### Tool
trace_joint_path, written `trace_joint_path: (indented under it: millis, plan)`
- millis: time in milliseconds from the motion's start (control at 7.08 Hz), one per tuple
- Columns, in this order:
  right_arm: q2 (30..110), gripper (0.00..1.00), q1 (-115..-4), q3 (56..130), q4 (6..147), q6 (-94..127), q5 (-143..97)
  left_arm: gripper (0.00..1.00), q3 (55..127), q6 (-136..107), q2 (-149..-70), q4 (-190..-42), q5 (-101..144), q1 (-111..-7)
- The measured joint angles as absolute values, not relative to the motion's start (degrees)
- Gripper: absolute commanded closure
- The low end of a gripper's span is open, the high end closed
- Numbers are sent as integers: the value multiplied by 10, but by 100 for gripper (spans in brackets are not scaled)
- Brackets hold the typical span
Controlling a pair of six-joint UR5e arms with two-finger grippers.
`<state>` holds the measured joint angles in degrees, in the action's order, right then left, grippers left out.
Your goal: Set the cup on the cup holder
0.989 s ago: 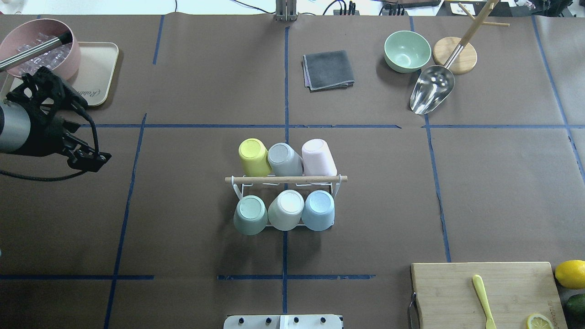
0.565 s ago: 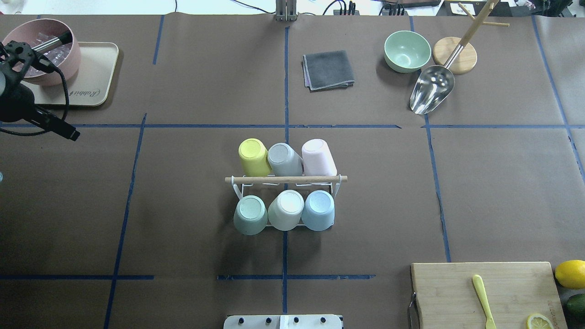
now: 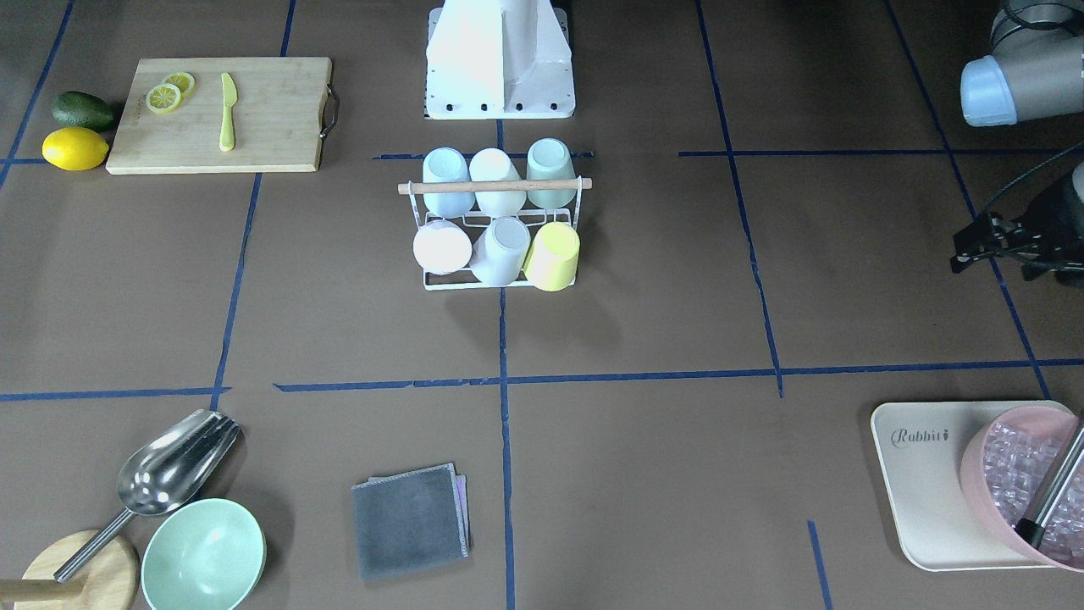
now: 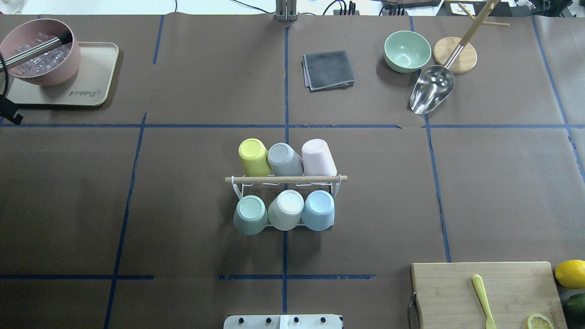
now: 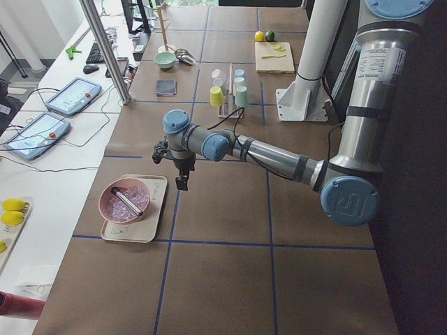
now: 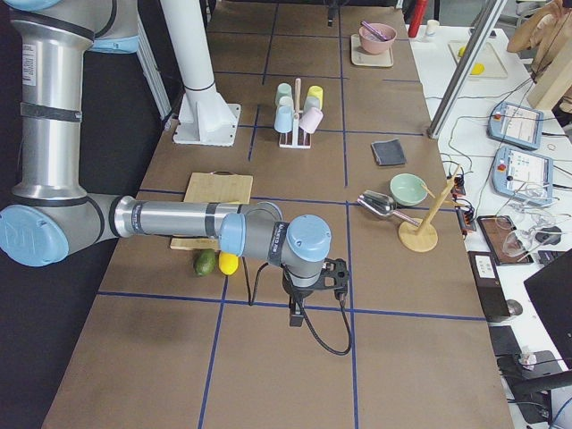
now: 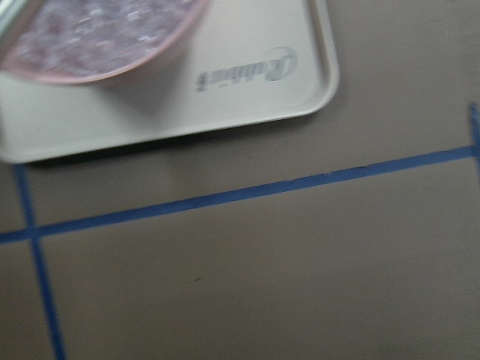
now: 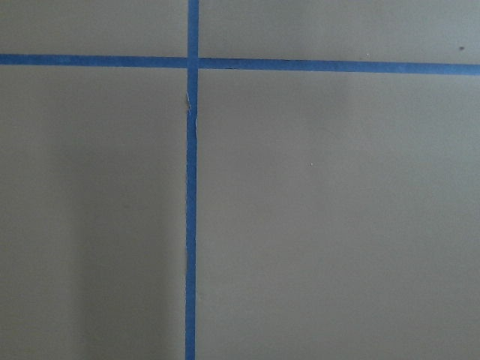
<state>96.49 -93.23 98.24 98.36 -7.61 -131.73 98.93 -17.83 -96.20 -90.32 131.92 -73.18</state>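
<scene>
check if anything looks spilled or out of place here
Nothing spilled or damaged. All six cups sit upside down on the rack. Only oddity: the scoop lies with its handle propped on the wooden stand.

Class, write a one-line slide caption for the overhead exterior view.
Six upturned pastel cups fill both rows of a white wire cup holder with a wooden rod.

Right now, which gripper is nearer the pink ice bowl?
Left. The left gripper hangs just beside the tray holding the pink bowl; the right gripper is at the far opposite end, beyond the cutting board.
</scene>
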Motion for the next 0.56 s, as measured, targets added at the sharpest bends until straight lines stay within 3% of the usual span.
trace_joint_path:
  millis: [565]
  plan:
    - [960, 0, -930, 977, 982, -76, -1312, 0, 993, -72, -876, -831, 1330, -871]
